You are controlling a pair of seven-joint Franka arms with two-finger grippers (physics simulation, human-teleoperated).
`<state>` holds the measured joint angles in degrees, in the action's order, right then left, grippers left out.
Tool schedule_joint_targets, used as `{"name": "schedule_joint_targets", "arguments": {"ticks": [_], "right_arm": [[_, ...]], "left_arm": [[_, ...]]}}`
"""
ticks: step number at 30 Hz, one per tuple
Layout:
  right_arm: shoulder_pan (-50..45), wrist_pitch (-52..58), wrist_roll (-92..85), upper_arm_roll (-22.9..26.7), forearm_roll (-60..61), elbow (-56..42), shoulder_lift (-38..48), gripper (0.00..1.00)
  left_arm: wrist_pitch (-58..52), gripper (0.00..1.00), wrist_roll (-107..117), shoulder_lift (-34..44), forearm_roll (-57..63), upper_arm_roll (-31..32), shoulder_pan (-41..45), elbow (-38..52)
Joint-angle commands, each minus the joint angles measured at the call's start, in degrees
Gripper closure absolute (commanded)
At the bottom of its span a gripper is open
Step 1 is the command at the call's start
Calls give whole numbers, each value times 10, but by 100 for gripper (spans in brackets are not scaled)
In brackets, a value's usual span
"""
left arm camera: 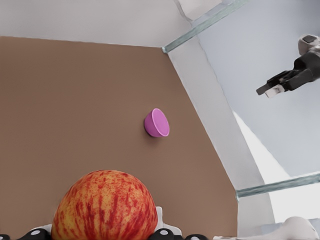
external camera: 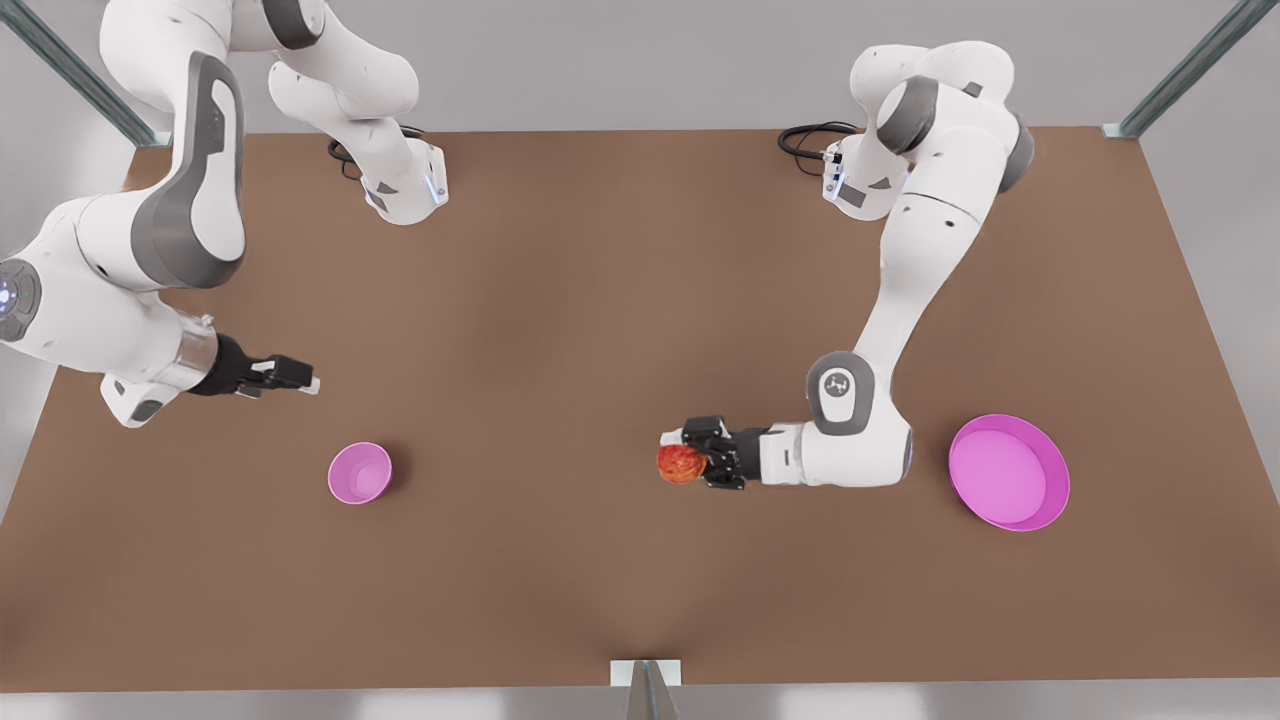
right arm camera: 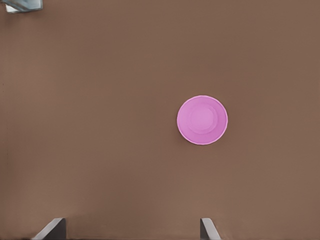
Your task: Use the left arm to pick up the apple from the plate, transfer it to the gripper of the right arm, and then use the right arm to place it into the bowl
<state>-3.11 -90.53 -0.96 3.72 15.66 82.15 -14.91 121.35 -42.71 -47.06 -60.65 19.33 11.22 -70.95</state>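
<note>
Apple [external camera: 680,464]: clamped in left gripper [external camera: 686,452]. Carry level toward 9 o'clock, clear of bowl [external camera: 359,473]; present to right gripper [external camera: 306,383], fingers parted, empty.

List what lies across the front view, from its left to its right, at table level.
right gripper → bowl → apple → left gripper shut on the apple → plate
</note>
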Motion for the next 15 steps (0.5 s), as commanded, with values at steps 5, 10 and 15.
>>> {"name": "schedule_joint_targets", "arguments": {"ticks": [5,10,15], "right_arm": [[6,-54,-111,5,308,-24,-129,0],[37,-47,-230,2,440,-24,-187,0],[35,-48,-323,-2,490,-20,-215,0]], "left_arm": [[197,27,-691,-111,-110,79,66,132],[243,27,-755,-159,-112,108,92,189],[276,26,-755,-187,-115,113,122,230]]}}
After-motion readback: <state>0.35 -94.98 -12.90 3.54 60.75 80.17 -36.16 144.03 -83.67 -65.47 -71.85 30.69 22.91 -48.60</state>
